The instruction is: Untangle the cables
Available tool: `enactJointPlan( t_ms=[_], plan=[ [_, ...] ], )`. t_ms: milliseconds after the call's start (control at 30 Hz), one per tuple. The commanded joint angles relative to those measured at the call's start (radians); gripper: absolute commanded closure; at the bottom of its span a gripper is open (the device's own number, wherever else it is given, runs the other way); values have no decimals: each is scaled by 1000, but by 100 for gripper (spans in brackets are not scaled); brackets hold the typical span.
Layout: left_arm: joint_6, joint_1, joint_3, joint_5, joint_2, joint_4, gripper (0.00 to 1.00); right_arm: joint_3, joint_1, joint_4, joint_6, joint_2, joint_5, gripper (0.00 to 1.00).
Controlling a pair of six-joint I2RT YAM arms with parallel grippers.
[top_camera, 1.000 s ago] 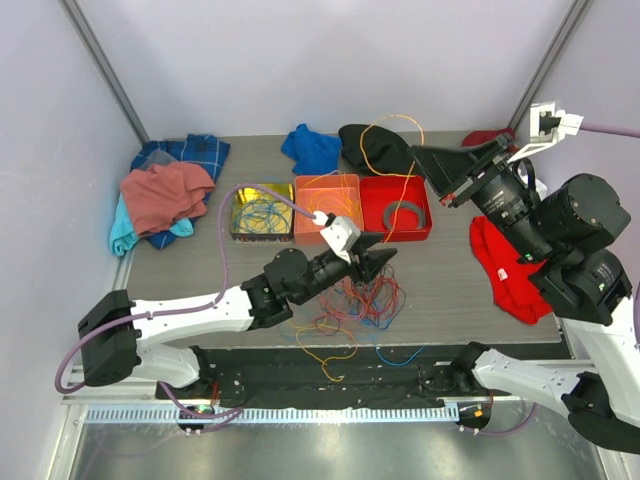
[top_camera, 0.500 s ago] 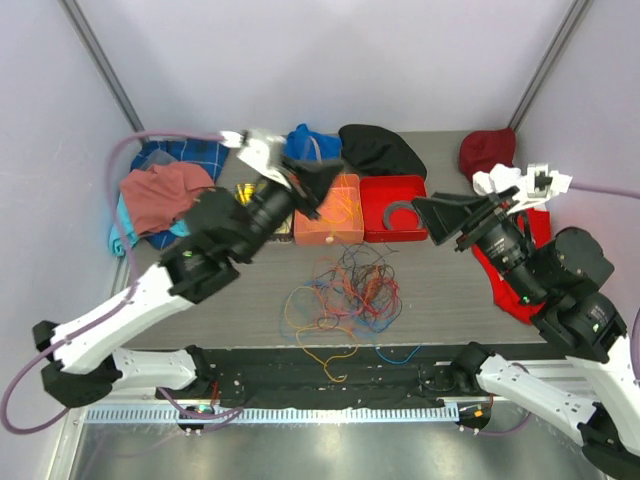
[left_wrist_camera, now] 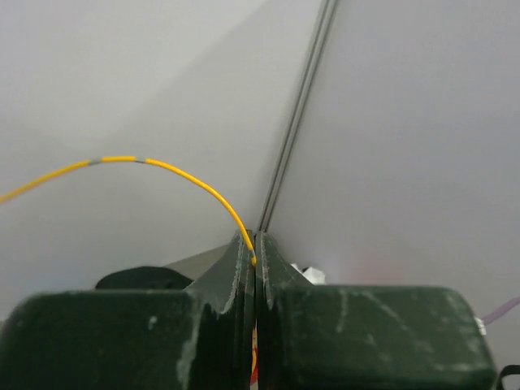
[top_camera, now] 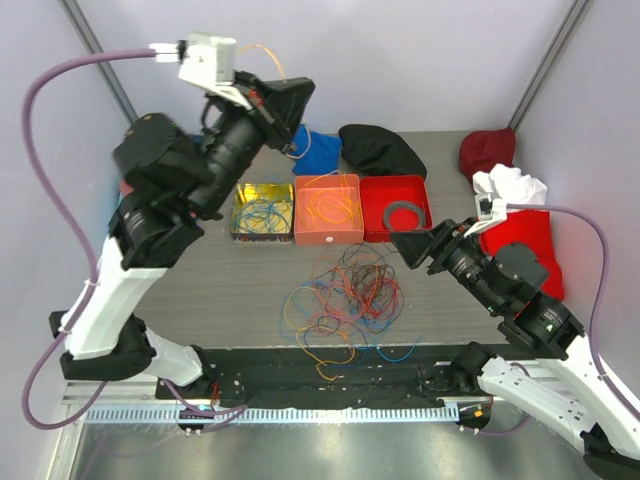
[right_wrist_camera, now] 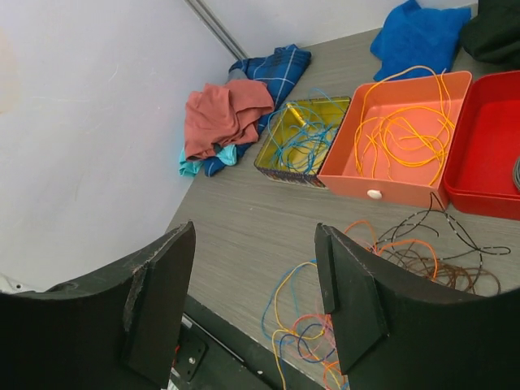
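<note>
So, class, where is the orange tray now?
Top view: the orange tray sits mid-table, yellow tray on its left, red tray on its right, behind the cables.

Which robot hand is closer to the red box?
Right. The right gripper hangs open just in front of the red box's near edge. The left gripper is up high, far off to the left, shut on a yellow cable.

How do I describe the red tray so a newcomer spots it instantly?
On the grey table, three small trays sit in a row just beyond the loose cable tangle. The red tray is the rightmost, next to the orange tray. It alone holds a grey coiled ring instead of wires.
</note>
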Motion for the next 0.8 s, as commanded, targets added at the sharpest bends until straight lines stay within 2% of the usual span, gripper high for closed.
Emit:
enactJointPlan(
  t_ms=[0,167,433,767],
  plan=[
    [3,43,5,-26,77,-121,100,-16,-5,29,18,-51,6,32],
    [-83,98,-89,-14,93,-87,100,-23,-3,-17,-7,-86,23,34],
    [-206,242,-236,123,179,-93,100,-55,-3,-69,-25,-120,60,35],
    [-274,360,-261,238,327,-58,100,-82,-5,-78,-65,-122,108,36]
  ],
)
